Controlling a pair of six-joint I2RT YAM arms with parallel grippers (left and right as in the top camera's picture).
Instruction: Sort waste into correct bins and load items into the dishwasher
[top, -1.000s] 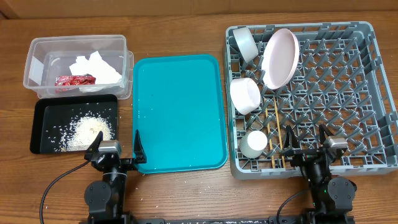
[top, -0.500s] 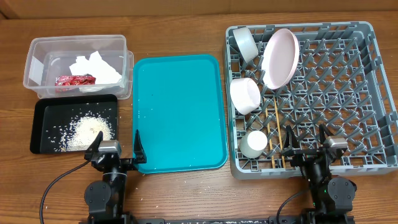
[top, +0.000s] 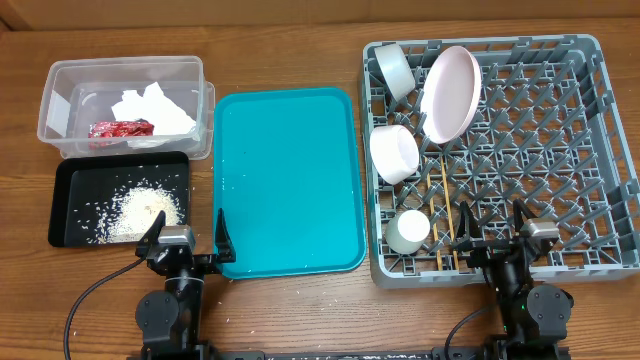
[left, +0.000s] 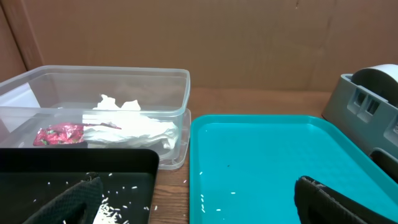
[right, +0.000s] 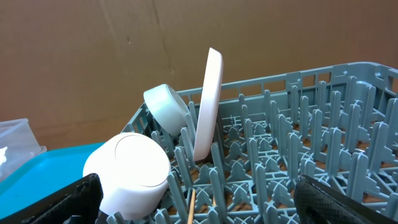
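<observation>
The clear tub (top: 60, 80) at the back left holds the red wrapper (top: 121, 130) and the white napkin (top: 155, 108); both also show in the left wrist view, wrapper (left: 57, 134) and napkin (left: 134, 127). The black tray (top: 70, 195) holds rice crumbs (top: 140, 210). The grey dish rack (top: 560, 150) holds a pink plate (top: 449, 94), two white bowls (top: 394, 152), a small cup (top: 407, 231) and chopsticks (top: 438, 215). My left gripper (top: 187, 238) is open and empty at the front left. My right gripper (top: 495, 232) is open and empty over the rack's front edge.
A teal serving tray (top: 290, 180) lies between the bins and the rack, with a few stray rice grains (left: 217, 198) near its front. Some crumbs lie on the wooden table by the front edge.
</observation>
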